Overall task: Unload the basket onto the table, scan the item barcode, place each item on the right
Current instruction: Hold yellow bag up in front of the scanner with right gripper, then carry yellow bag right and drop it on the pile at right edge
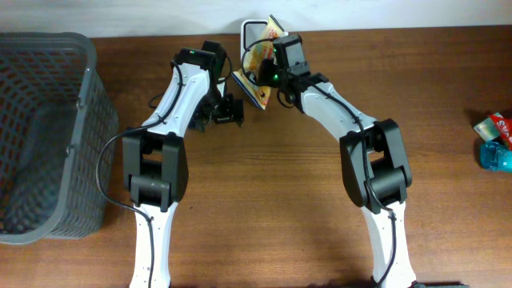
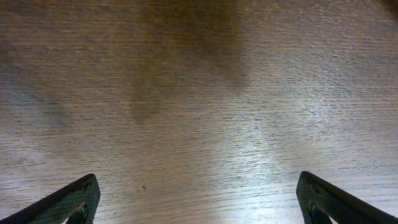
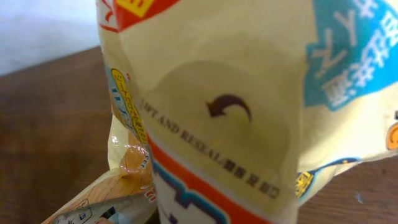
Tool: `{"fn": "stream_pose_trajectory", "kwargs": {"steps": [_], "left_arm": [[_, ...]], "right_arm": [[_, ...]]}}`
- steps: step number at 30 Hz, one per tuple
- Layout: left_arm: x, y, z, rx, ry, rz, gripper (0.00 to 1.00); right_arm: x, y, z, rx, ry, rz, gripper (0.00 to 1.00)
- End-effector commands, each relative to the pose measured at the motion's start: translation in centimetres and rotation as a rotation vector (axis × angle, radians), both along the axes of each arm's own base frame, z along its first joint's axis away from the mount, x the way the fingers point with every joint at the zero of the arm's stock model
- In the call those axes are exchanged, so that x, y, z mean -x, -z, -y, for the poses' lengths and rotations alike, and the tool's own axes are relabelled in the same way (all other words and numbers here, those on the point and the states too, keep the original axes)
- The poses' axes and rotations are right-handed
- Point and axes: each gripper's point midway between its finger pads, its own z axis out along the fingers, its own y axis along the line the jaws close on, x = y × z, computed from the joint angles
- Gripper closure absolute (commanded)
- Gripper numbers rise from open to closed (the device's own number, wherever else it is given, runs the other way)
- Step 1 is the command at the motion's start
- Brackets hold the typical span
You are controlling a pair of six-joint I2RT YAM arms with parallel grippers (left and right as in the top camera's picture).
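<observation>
You look straight down on the whole table [image 1: 264, 200] from overhead, closely at bare wood ahead of the left fingers [image 2: 68, 202], and the packet [image 3: 236, 124] fills your right wrist view.

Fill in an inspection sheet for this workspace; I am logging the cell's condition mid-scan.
Surface: brown wooden table, no spills seen.
Job's things: yellow packet lifted at the far edge beside a white-framed object; the right wrist view shows a "lift and reseal" flap, no barcode in sight.
Clutter: grey mesh basket at the left; red-and-white and blue packets at the right edge.
Grippers: left gripper open over bare wood; right gripper shut on the yellow packet.
Cables: black cable looping beside the left arm.
Surroundings: pale wall strip behind the table; nothing else seen.
</observation>
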Motion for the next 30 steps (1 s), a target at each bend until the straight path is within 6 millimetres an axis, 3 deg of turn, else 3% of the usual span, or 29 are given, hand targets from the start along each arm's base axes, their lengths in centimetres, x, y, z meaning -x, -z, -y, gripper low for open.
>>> {"fn": "stream_pose_trajectory", "kwargs": {"steps": [1,8,13,16,17,19,21,22,23,25,27,30], "left_arm": [[0.1,0.2,0.0,0.005,0.0,-0.009,0.01],[0.1,0.2,0.0,0.005,0.0,-0.009,0.01],[0.1,0.2,0.0,0.005,0.0,-0.009,0.01],[0.1,0.2,0.0,0.005,0.0,-0.009,0.01],[0.1,0.2,0.0,0.005,0.0,-0.009,0.01],[0.1,0.2,0.0,0.005,0.0,-0.009,0.01],[0.1,0.2,0.0,0.005,0.0,-0.009,0.01],[0.1,0.2,0.0,0.005,0.0,-0.009,0.01],[0.1,0.2,0.0,0.005,0.0,-0.009,0.01],[0.1,0.2,0.0,0.005,0.0,-0.009,0.01],[0.1,0.2,0.0,0.005,0.0,-0.009,0.01],[0.1,0.2,0.0,0.005,0.0,-0.009,0.01]], "right_arm": [[-1.6,-4.9,-1.2,-0.07,-0.02,0.079,0.95],[-2.3,-3.7,-0.1,-0.178,0.163,0.013,0.95],[-2.3,-3.6,0.4,-0.183,0.18,-0.002,0.96],[-3.2,-6.9,4.2,-0.194,0.238,0.035,0.96],[-3.4,-8.5,6.1,-0.2,0.265,0.051,0.96],[-3.5,-12.3,12.5,-0.204,0.36,0.078,0.96],[-2.2,-14.2,20.7,-0.186,0.493,0.046,0.96],[-1.3,-14.2,24.0,-0.175,0.55,0.014,0.96],[0.5,-13.5,29.0,-0.159,0.641,-0.051,0.96],[4.7,-11.0,37.3,-0.141,0.805,-0.195,0.96],[9.0,-9.1,43.8,-0.122,0.935,-0.302,0.96],[14.2,-8.1,52.2,-0.029,0.986,-0.348,0.95]]}}
